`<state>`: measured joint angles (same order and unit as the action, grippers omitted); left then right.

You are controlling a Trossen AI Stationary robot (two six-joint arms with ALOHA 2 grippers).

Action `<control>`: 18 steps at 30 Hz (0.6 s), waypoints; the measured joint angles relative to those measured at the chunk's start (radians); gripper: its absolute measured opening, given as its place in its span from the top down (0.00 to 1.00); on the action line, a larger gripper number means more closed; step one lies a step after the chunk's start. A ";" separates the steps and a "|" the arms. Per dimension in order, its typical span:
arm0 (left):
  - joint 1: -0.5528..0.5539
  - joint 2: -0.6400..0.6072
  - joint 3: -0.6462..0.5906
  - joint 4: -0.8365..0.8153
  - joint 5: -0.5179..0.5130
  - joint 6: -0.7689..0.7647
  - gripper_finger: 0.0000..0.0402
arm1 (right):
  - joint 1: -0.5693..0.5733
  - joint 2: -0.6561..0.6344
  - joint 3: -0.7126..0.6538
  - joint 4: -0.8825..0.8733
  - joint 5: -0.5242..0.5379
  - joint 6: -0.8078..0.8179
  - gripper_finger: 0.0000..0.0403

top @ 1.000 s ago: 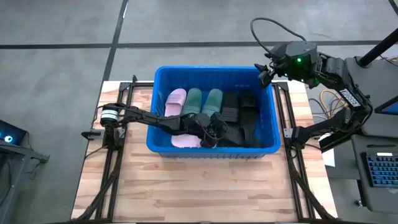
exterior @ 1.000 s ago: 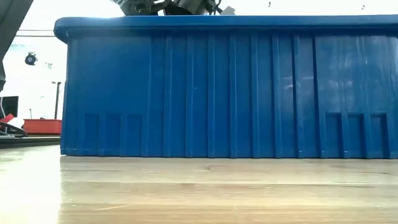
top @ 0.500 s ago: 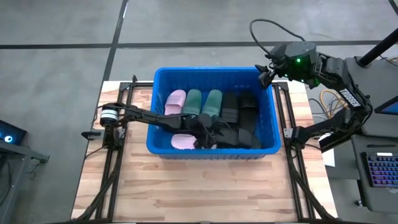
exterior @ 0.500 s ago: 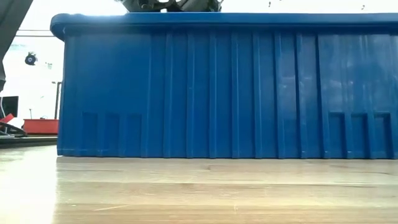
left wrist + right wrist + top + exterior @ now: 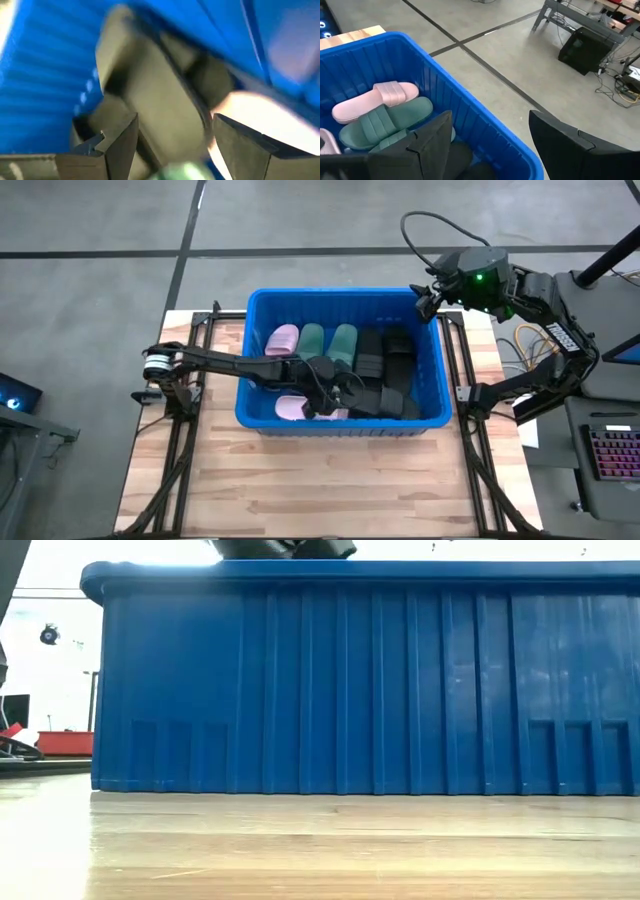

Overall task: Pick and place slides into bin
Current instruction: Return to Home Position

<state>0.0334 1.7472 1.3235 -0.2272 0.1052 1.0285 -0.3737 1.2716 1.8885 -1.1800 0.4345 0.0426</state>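
The blue bin stands on the wooden table and holds all the slides I see. A pink slide, two green slides and two black slides lie in a row along its far side. Another pink slide and more black slides lie along its near side. My left gripper hangs inside the bin, open, above a black slide, touching nothing. My right gripper hovers open over the bin's far right corner.
The bin's ribbed near wall fills the low view, with bare wood in front of it. Black rail frames run along both table sides. A keyboard and cables lie off the table's right edge.
My left gripper has risen inside the bin and drawn back a little toward the table's left edge, tipping its fingers less steeply down. The bin has shifted slightly on the table. My right arm has kept still.
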 joint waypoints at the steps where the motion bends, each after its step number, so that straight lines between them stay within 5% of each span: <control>1: 0.000 -0.011 -0.001 -0.030 -0.030 -0.003 0.40 | 0.000 0.000 0.000 -0.002 -0.005 0.004 0.37; 8: 0.020 -0.105 0.034 -0.002 -0.266 -0.103 0.40 | 0.000 -0.036 0.000 -0.078 -0.052 0.025 0.40; 13: 0.074 -0.212 0.065 0.050 -0.258 -0.375 0.40 | 0.015 -0.106 -0.001 -0.184 -0.085 0.041 0.46; 18: 0.134 -0.317 0.065 0.097 -0.176 -0.660 0.49 | 0.050 -0.211 -0.051 -0.247 -0.190 0.083 0.65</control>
<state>0.1675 1.4302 1.3884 -0.1302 -0.0708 0.3685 -0.3234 1.0606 1.8371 -1.4267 0.2443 0.1258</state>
